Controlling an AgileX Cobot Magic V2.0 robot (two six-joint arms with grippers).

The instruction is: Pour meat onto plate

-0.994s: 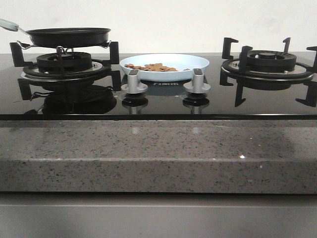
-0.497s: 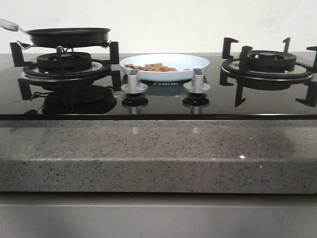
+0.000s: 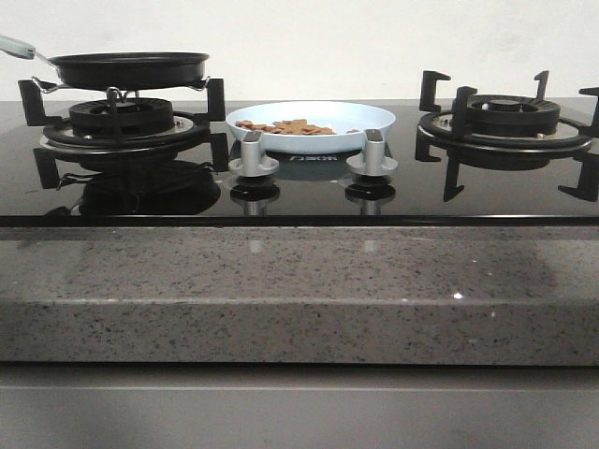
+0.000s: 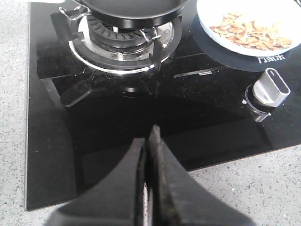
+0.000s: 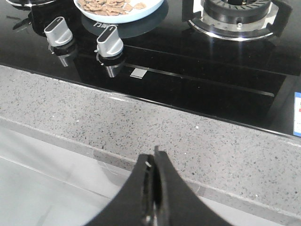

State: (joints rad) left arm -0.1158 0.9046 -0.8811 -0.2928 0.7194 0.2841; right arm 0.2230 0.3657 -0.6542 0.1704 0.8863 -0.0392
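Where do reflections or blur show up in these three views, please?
Front view: the frying pan and knobs mirror in the glossy black hob. Left wrist view: the closed fingers are soft, the plate sharp. Right wrist view: knobs reflect below themselves.

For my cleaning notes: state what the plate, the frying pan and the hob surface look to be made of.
Plate: pale blue, glossy, probably glazed ceramic, possibly melamine.
Frying pan: matte black, likely coated metal.
Hob surface: black glass by its look, with mirror-like reflections of the burners and knobs.
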